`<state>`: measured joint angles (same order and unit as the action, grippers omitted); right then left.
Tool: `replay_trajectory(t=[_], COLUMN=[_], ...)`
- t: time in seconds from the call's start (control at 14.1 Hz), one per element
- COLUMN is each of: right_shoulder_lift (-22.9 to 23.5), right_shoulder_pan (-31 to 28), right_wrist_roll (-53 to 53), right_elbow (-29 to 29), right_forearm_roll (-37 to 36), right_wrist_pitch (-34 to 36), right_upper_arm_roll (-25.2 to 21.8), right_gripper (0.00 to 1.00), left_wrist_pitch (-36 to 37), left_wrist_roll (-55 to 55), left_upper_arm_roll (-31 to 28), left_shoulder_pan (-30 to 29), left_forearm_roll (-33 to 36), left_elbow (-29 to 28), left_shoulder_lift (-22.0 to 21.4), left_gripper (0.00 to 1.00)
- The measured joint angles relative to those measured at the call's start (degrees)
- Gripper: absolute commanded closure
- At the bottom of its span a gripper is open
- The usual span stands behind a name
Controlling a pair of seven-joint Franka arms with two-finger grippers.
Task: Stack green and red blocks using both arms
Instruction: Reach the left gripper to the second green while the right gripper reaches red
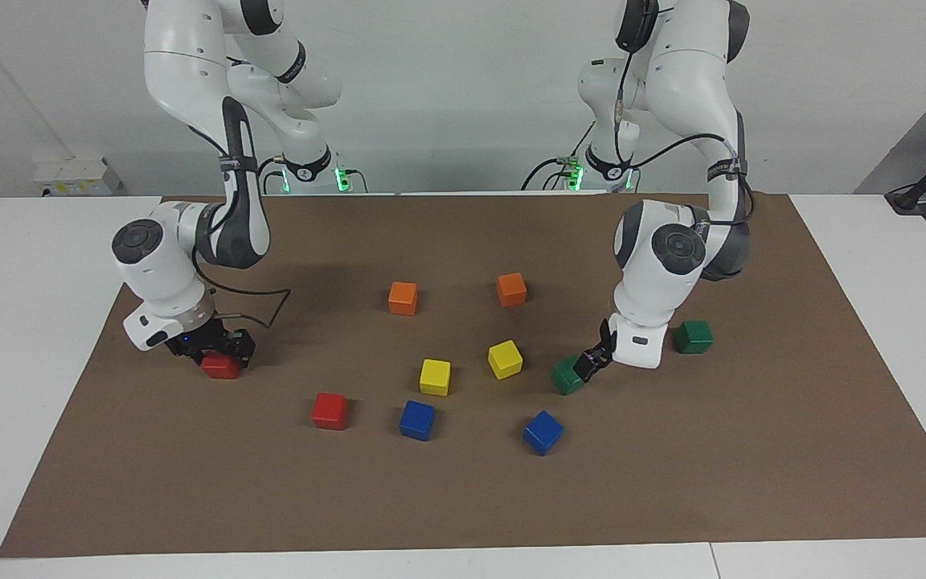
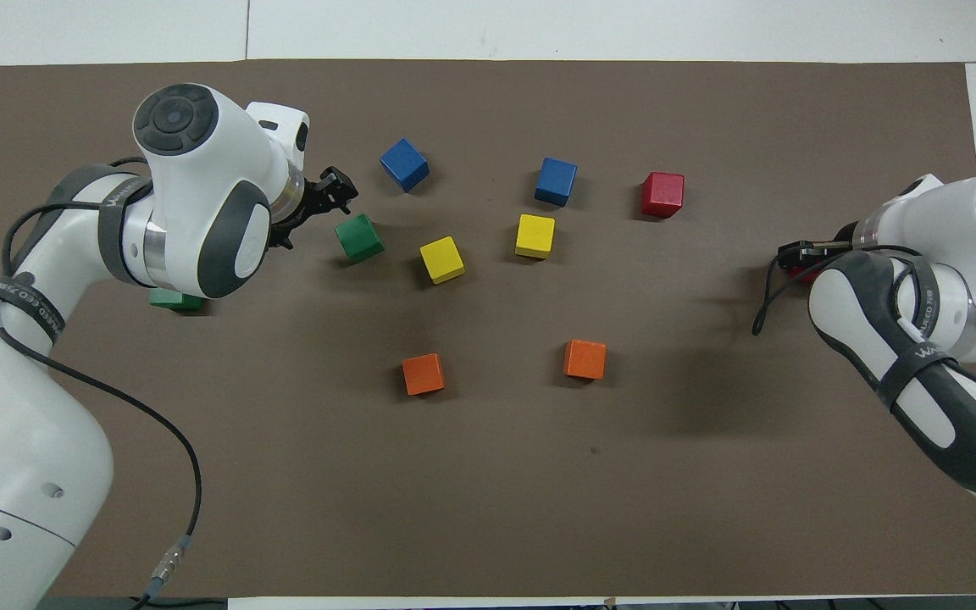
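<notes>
With left pincer [image 1: 589, 366] spread beside glossy green cube [image 1: 567, 376], at its three o'clock in facing view, next: straddle, clamp; right pincer [image 1: 218, 347] low over glossy red cube [image 1: 220, 367], grip unclear

Glossy green cube [image 1: 694, 336] lies on matt brown paper [image 1: 672, 482].

The white jointed left arm with dark grey joint sections [image 1: 676, 249] enters from its base, bends at the elbow and drops its wrist steeply toward the worktop. Its small black two-finger left hand [image 1: 592, 363] points down and slightly sideways, fingers spread apart, low over the surface. The matching white right arm [image 1: 182, 249] folds down at its own end, wrist turned downward, a black cable looping from it. Its black right hand [image 1: 218, 347] sits low at the surface; the fingers are parted.
</notes>
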<state>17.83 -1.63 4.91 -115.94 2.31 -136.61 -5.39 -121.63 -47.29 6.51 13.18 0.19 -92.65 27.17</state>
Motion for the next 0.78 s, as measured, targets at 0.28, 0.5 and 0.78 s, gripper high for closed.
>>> replay_trajectory(t=[0.28,0.5,0.78], right_shoulder_lift=[-2.76,-3.00,1.35], right_shoulder_pan=[1.77,6.14,13.62], right_wrist_roll=[-0.14,-8.98,-23.04], right_elbow=[9.74,15.62,20.28], right_forearm_roll=[-0.17,-1.38,-1.57], right_wrist_pitch=[16.32,20.76,20.33], right_upper_arm_roll=[0.29,0.37,0.49], right_gripper=[0.00,0.00,0.00], left_wrist_pitch=[-0.75,-3.02,-5.93], left_wrist_roll=[-1.60,-1.83,-1.84], left_upper_arm_roll=[-0.01,-0.04,-0.05], left_shoulder_pan=[1.28,2.39,2.54], left_forearm_roll=[0.04,1.73,1.97], left_elbow=[1.74,0.96,-1.14], left_shoulder_lift=[1.70,2.58,3.36], left_gripper=[0.00,0.00,0.00])
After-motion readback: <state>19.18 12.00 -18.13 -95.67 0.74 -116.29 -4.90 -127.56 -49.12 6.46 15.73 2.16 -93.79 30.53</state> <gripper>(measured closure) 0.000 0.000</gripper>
